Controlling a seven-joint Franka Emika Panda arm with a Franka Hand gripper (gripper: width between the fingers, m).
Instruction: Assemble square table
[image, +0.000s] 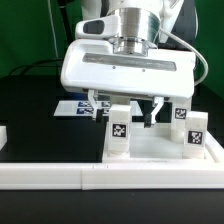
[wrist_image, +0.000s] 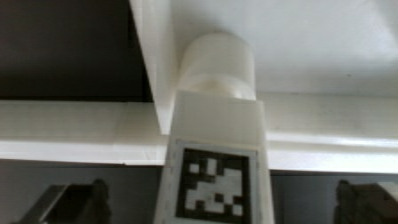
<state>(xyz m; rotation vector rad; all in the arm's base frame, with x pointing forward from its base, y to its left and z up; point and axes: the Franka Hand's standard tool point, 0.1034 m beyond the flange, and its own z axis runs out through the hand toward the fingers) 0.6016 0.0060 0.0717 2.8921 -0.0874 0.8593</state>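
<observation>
A white square panel (image: 160, 150) at lower right of the exterior frame carries white legs (image: 119, 131) bearing black-and-white checkered tags (image: 120, 129). The counter (image: 30, 110) is black; the rail (image: 60, 177) along the bottom is white. Dark fingers (wrist_image: 75, 198) flank one tagged leg.

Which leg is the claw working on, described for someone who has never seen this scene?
Start at the big white tabletop panel before the low white rail. Three tagged white legs stand on it; take the leg nearest the exterior view's left. Unlike the two legs at the right edge, it stands below the claw.
</observation>
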